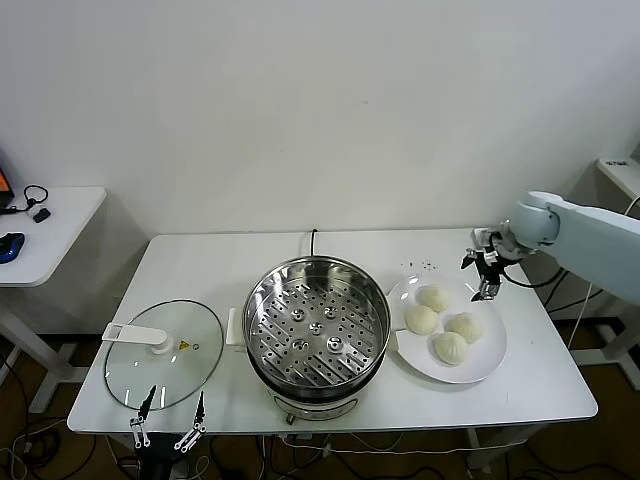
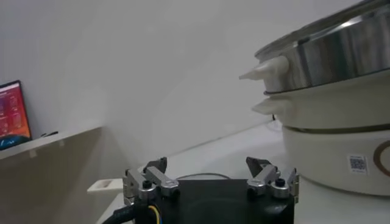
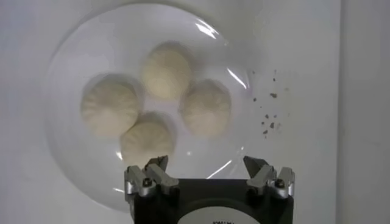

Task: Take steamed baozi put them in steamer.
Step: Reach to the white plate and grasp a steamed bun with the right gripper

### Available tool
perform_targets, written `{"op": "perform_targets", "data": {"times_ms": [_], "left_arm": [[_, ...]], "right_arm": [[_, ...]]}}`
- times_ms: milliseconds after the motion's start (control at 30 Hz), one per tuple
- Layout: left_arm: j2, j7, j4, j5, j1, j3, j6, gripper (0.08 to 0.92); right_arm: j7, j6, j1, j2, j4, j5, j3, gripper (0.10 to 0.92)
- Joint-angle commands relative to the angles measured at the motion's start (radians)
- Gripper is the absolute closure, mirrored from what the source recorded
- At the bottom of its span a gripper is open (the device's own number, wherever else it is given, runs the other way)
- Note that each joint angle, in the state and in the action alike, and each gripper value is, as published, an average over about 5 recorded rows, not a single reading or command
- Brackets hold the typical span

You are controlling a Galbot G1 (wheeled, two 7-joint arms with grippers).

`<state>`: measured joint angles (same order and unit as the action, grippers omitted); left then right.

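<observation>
Broadly, a white table [image 1: 200, 270] bearing, largest first, the steamer [image 1: 317, 330] at the middle with its perforated tray bare, a glass lid [image 1: 164, 352] off on the robot's left, a white plate [image 1: 478, 368] on its right, and the four steamed baozi [image 1: 443, 323] bunched on that plate, none yet in the pot. Right gripper [image 1: 484, 272] poised above the plate's far rim, jaws spread and empty; from the wrist camera the buns [image 3: 155, 106] lie beyond the open fingertips [image 3: 157, 164], the nearest bun roughly ahead of one fingertip rather than centred in the gap. Left gripper [image 1: 168, 424] parked low at the table's near edge by the lid, jaws likewise spread, nothing between them. For the step in hand, seemingly the reach for a first bun: best to centre one bun between the jaws before descending, choose an outer one so a finger need not wedge into the cluster, close softly on the flanks rather than the pleated top since the dough probably dents, then lift clear of the steamer's wall before crossing. Clearest in the right wrist view: dark crumbs [image 3: 269, 112] beside the plate and the bunching of the buns. Only in the left wrist view: the steamer's stacked side with its white handle [image 2: 263, 68]. Only in the head view: both arms and the whole layout.
</observation>
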<state>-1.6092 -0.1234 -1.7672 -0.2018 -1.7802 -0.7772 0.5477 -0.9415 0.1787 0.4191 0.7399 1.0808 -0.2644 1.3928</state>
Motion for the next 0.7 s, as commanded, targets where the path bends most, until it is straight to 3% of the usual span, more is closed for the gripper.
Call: {"op": "perform_targets", "data": {"times_ms": [33, 700], "left_arm": [[-0.049, -0.006, 0.007, -0.003, 0.001, -0.007, 0.000, 0.177], [-0.049, -0.007, 0.018, -0.010, 0.001, -0.018, 0.003, 0.177]], "right_arm": [[-0.019, -0.017, -0.088, 0.156, -0.178, -0.006, -0.023, 0.203], [-0.038, -0.053, -0.157, 0.229, -0.286, 0.031, -0.075, 0.203]]}}
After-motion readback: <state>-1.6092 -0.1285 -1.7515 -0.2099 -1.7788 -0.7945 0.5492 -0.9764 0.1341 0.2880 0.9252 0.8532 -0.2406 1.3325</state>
